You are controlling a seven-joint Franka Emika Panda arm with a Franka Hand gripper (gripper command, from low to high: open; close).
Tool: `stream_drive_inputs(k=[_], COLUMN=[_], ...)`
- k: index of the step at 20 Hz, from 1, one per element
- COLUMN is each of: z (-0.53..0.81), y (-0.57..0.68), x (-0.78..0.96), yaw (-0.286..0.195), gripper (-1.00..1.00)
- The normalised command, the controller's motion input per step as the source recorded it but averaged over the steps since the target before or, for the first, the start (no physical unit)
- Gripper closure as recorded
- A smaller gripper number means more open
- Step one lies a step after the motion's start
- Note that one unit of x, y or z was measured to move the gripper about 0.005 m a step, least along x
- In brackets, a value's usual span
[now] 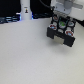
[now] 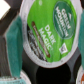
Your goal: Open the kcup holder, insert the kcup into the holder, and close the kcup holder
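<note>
Tool point(image 1: 61, 23) grips kcup point(image 2: 47, 31) over open kcup holder point(image 1: 61, 34); insert underway, next: lower into slot.

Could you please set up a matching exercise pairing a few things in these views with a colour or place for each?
Things:
1. kcup
2. holder
3. gripper
4. robot base

Descriptions:
A. tall and white, far side of the table
B. black, with round pod slots
C. green lid reading "Dark Magic"
D. directly above the holder

Pairs: 1-C, 2-B, 3-D, 4-A
</note>
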Motion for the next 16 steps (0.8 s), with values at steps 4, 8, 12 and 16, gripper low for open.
stream_drive_inputs(k=[4, 8, 12, 16], z=[0.21, 0.29, 0.4, 0.54], y=[0.08, 0.0, -0.07, -0.27], x=[0.09, 0.15, 0.2, 0.39], yaw=[0.068, 0.083, 0.064, 0.059], gripper=[-1.0, -1.0, -1.0, -1.0])
